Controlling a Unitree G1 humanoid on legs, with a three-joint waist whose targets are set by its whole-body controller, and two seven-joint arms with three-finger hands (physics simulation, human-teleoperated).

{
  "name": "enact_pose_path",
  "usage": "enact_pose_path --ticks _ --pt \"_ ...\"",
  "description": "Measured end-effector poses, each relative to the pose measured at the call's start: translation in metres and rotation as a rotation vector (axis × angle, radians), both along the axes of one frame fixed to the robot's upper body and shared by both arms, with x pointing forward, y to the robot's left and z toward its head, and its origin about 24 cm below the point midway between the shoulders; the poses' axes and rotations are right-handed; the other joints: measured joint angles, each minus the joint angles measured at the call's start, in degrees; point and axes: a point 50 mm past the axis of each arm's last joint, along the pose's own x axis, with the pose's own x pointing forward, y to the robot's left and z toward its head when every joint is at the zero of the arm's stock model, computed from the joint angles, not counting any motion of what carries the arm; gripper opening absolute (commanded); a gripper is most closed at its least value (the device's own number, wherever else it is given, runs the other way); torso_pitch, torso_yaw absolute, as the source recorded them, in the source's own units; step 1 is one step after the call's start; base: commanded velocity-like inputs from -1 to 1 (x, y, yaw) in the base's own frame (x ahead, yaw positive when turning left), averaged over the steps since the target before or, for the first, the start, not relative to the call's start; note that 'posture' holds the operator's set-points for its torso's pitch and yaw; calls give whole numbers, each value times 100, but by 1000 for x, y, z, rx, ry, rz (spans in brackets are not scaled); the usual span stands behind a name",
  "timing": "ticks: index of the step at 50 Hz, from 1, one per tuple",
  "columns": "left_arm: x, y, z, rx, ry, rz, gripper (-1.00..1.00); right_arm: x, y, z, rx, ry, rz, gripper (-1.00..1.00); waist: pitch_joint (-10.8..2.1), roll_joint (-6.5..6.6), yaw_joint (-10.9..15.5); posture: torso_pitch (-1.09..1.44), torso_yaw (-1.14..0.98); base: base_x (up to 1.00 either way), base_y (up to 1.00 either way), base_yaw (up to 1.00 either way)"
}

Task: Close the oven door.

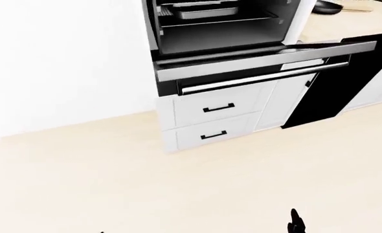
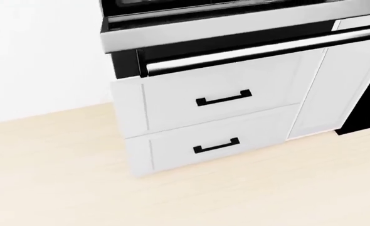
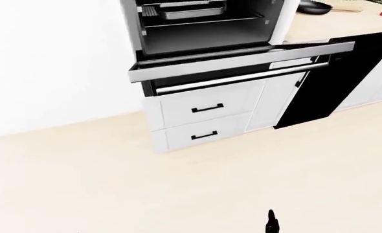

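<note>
Two white drawers sit below the oven door, which hangs fully open and level, while one dark fingertip of the right hand shows, its grip impossible to judge.

Only a dark fingertip of your right hand pokes up at the bottom edge of both eye views, too little to judge its grip. Your left hand isn't clearly visible.
</note>
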Motion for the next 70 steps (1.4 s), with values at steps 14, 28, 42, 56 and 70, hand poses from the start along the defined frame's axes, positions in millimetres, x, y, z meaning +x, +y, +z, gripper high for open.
enact_pose_path --ticks 14,28,42,56,70 --pt "0 9 4 43 -23 26 100 2 14 -3 31 4 47 100 1 720 197 0 0 0 38 0" --pt "1 -2 0 7 -11 1 100 2 1 0 0 -4 7 100 44 -6 13 0 0 0 38 0" --pt "1 10 5 39 -21 27 100 4 13 -3 32 -1 41 100 13 721 188 0 0 0 38 0" --pt "1 1 1 10 -13 6 100 3 1 0 0 -6 12 100 68 35 25 0 0 0 38 0" --pt "3 12 6 43 -29 30 100 2 16 -4 36 5 63 100 171 376 60 0 0 0 14 0"
